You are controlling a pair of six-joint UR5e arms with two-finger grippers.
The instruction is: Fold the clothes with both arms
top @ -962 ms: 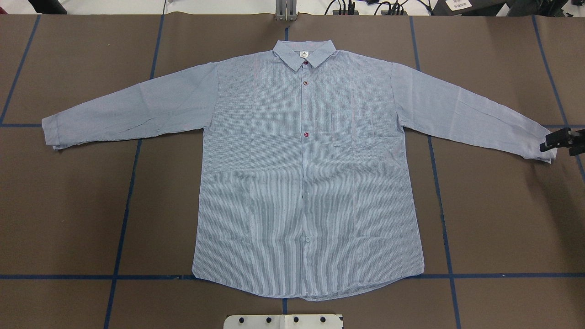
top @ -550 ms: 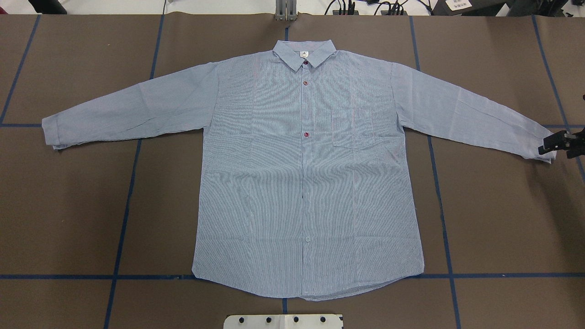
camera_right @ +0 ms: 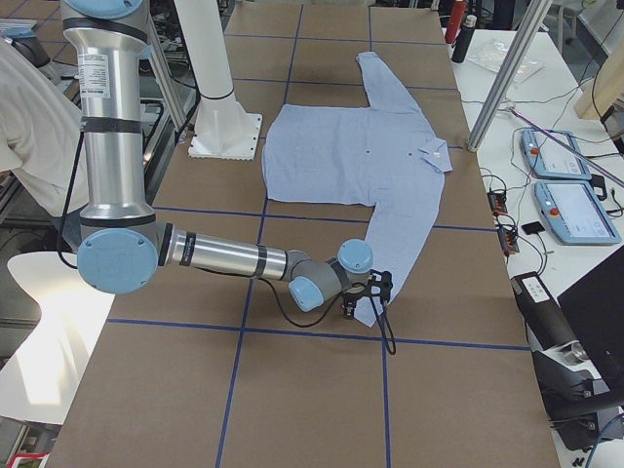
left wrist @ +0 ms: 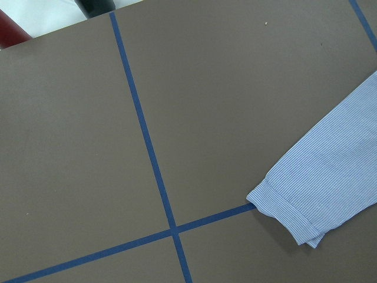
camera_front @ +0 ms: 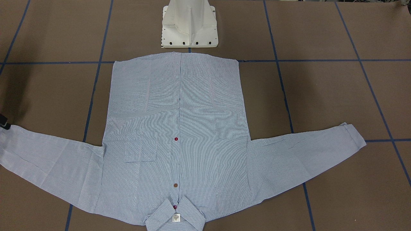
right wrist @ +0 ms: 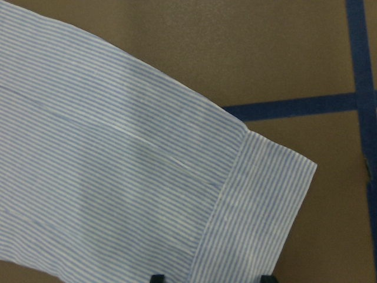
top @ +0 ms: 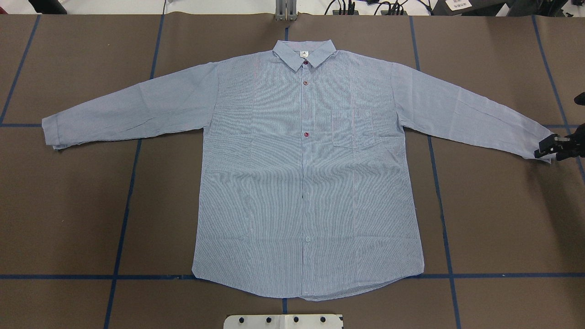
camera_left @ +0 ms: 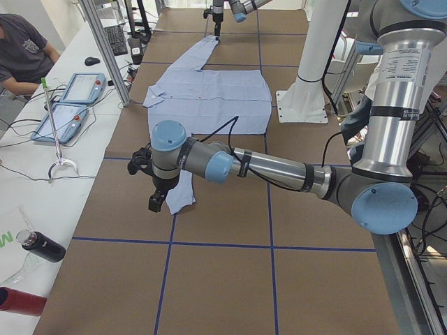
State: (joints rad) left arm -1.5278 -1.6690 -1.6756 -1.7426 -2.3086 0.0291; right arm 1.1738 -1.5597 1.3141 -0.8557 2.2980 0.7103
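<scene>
The left claw [camera_left: 156, 201] hangs high over the table [top: 68, 205], just beside the left cuff [left wrist: 288, 215]. It shows only from the table's end, but it is released, and its wrist camera shows that cuff but no fingers. The shirt [top: 306, 183] lies buttoned and spread flat mid-table, with its collar [top: 304, 50] away from the robot and both sleeves out sideways. It has not shifted in the last second. At the far right, the right claw [top: 546, 150] has crept inward and slightly toward the robot, and has come lower over the right cuff [right wrist: 259, 200]. It is released: its fingertips [right wrist: 156, 277] stand apart at the cuff's edge, and nothing is pinched. I judge that no fold has begun. The right arm seems to be lining up its first grasp, and closing on the cuff is probably next.
</scene>
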